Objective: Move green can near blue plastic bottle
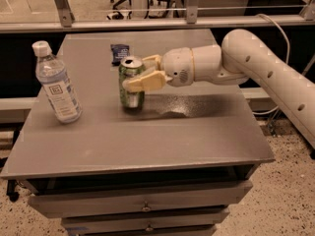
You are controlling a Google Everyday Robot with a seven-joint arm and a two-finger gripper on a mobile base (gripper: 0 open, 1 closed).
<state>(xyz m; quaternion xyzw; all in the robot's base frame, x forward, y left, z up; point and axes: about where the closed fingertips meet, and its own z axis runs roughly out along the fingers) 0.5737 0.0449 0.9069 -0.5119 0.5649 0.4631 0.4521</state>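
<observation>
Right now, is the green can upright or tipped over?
Upright: the green can shows its silver top upward, gripped by the end effector at the table's middle.

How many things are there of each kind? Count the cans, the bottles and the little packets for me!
Cans: 1, the green can, held by the gripper with its fingers shut around it, over the middle of the table.
Bottles: 1, the blue plastic bottle, standing to the picture's left of the can.
Packets: 1, the dark blue packet, behind the can.
Total: 3
</observation>
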